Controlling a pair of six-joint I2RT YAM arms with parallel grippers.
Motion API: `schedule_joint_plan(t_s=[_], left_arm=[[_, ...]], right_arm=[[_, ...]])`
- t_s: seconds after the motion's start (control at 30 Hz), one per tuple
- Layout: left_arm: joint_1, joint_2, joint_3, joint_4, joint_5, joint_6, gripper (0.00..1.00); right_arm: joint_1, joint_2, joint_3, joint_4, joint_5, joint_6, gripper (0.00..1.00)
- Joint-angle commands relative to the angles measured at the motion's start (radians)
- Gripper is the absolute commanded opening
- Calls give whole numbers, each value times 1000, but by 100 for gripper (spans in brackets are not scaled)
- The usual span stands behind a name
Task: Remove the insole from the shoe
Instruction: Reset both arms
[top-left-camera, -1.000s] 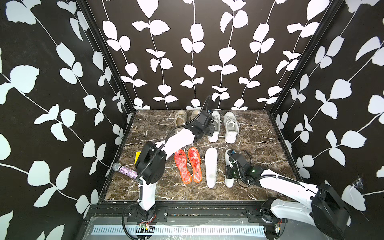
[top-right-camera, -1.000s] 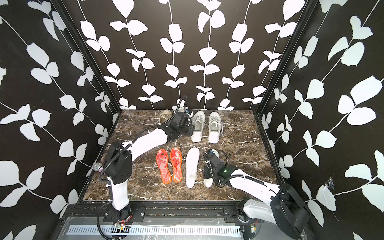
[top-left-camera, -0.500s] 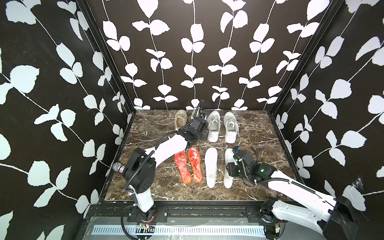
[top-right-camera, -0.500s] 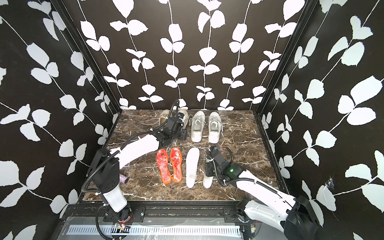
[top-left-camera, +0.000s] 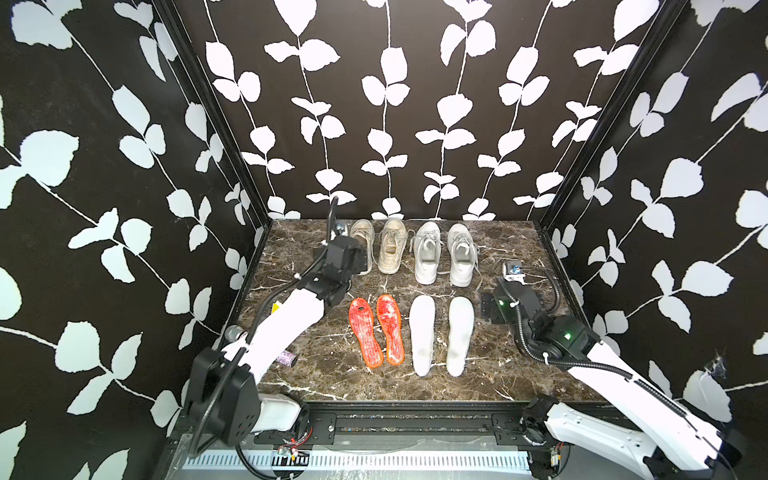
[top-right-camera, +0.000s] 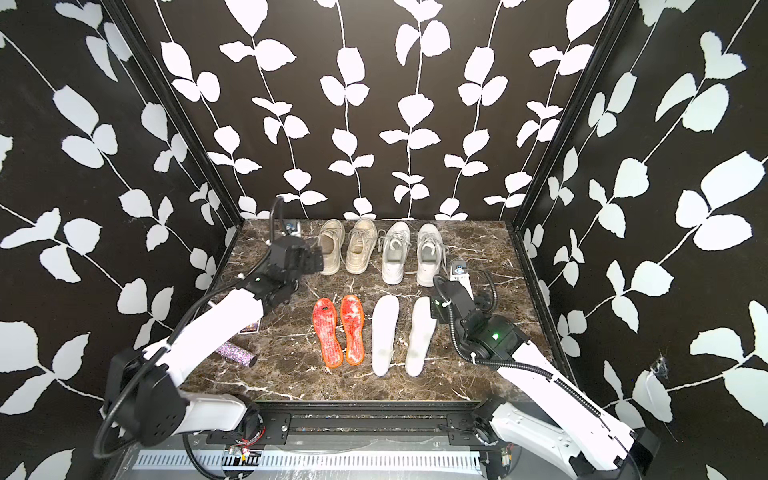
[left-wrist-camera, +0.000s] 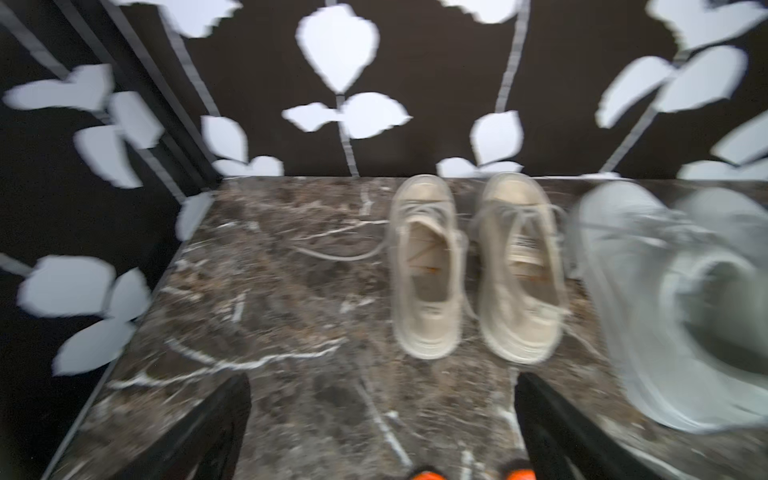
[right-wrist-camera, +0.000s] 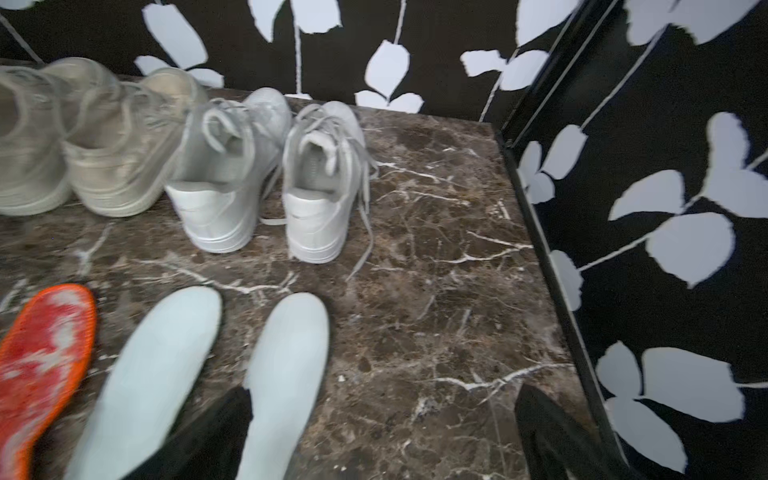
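Right pincer (right-wrist-camera: 384, 392) and left pincer (left-wrist-camera: 382, 378) had both sprung wide and backed off, empty. Rightmost white insole (top-left-camera: 459, 336) lay flat on the tabletop (top-left-camera: 490, 382) just at the right pincer's 9 o'clock, 6 o'clock of the white shoe (top-left-camera: 461, 255).

A dark brown marble table (top-left-camera: 511, 365) veined in white sits inside walls (top-left-camera: 415, 104) at nine, twelve and three o'clock, all black with white leafy vines. At about eight o'clock on the table a glittery purple tube (top-right-camera: 237, 354) lies on its side, with a small dark card (top-right-camera: 250, 328) just beside it toward twelve. A white slotted strip (top-left-camera: 395, 460) runs along the six o'clock edge.
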Motion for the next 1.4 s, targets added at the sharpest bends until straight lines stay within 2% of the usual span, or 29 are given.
schedule_joint_plan(t_s=[0.0, 0.1, 0.23, 0.47, 0.63, 0.77, 0.83, 0.97, 1.0, 1.07, 1.13, 1.2, 1.23, 1.3, 1.37], left_arm=[[39, -49, -134, 119, -135, -14, 100], [85, -62, -226, 168, -181, -1, 99], [138, -78, -313, 246, -255, 49, 99], [246, -34, -438, 458, -229, 218, 100], [312, 59, -498, 599, -148, 301, 100], [340, 97, -508, 658, -3, 311, 100], [342, 112, -531, 752, 54, 346, 100], [342, 129, -525, 771, 264, 406, 100], [342, 145, -554, 855, 308, 412, 99], [348, 216, -604, 1041, 306, 411, 100], [372, 206, -613, 1001, 333, 375, 100], [379, 259, -617, 1082, 351, 383, 100], [383, 269, -618, 1093, 365, 384, 100], [396, 239, -595, 994, 379, 361, 100], [399, 263, -603, 1052, 379, 367, 100]], right_arm=[[-39, -54, -102, 257, 141, -162, 99], [-96, -58, -194, 415, 137, -248, 100], [-185, 18, -257, 538, 101, -328, 100], [-296, 216, -342, 774, 95, -373, 99], [-389, 325, -411, 983, -52, -411, 100], [-441, 412, -448, 1122, -95, -418, 99], [-466, 460, -465, 1190, -106, -407, 99], [-510, 469, -513, 1313, -188, -397, 100], [-519, 477, -514, 1354, -216, -402, 100], [-529, 501, -507, 1381, -253, -419, 99], [-544, 541, -524, 1457, -298, -434, 100], [-556, 588, -543, 1544, -301, -426, 99], [-561, 596, -540, 1546, -311, -426, 99], [-576, 595, -523, 1504, -346, -415, 99], [-589, 607, -526, 1513, -363, -401, 99]])
